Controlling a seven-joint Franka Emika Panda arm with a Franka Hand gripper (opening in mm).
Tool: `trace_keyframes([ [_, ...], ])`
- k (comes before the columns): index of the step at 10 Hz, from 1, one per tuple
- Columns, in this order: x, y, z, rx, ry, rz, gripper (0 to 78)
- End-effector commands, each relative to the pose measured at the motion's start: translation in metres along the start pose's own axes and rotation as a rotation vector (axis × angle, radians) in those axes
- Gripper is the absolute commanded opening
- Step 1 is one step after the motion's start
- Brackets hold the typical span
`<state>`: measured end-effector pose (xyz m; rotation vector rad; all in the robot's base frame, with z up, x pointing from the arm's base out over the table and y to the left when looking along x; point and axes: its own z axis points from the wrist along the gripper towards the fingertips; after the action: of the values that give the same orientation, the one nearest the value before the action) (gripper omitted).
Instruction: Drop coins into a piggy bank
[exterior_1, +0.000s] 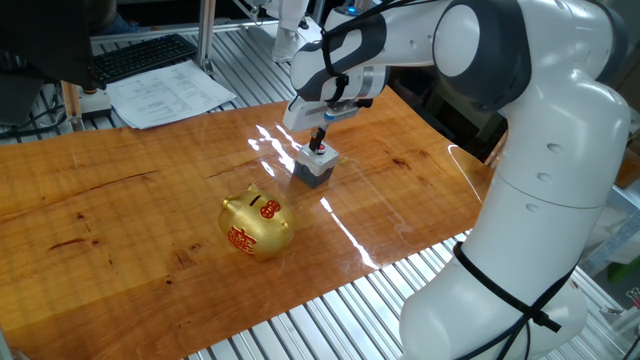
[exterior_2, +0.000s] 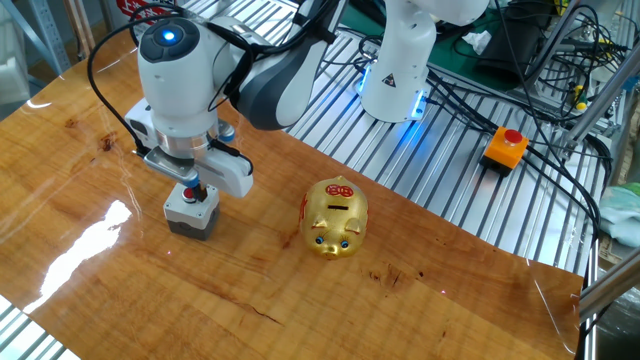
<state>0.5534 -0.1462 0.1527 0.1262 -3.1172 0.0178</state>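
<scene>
A glossy wooden table (exterior_1: 120, 210) with orange-brown grain and bright glare streaks. Two things rest directly on it: a gold piggy bank (exterior_1: 257, 223) near the middle, and a grey square block (exterior_1: 315, 166) with a white top, standing apart from the pig.

Red character marks on side and top of gold piggy bank (exterior_1: 257, 225), too small to read. Black triangular warning sign on white robot base (exterior_2: 397, 75). Printed sheets (exterior_1: 170, 95) illegible.
</scene>
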Motion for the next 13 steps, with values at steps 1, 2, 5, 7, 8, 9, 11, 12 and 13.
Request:
trace_keyframes([
  [1, 0.0, -0.001, -0.003, 0.002, -0.002, 0.005, 1.1],
  [2, 0.0, -0.001, -0.003, 0.002, -0.002, 0.006, 1.1],
  [5, 0.0, -0.002, -0.012, 0.004, 0.004, 0.02, 1.1],
  [7, 0.001, 0.002, -0.017, 0.007, 0.004, 0.04, 1.1],
  [8, 0.002, 0.003, -0.018, 0.008, 0.005, 0.046, 1.1],
  [9, 0.005, 0.01, -0.026, 0.011, 0.013, 0.066, 1.1],
  [11, 0.009, 0.02, -0.035, 0.013, 0.022, 0.092, 1.1],
  [12, 0.012, 0.025, -0.039, 0.014, 0.024, 0.104, 1.1],
  [13, 0.015, 0.029, -0.041, 0.014, 0.025, 0.112, 1.1],
])
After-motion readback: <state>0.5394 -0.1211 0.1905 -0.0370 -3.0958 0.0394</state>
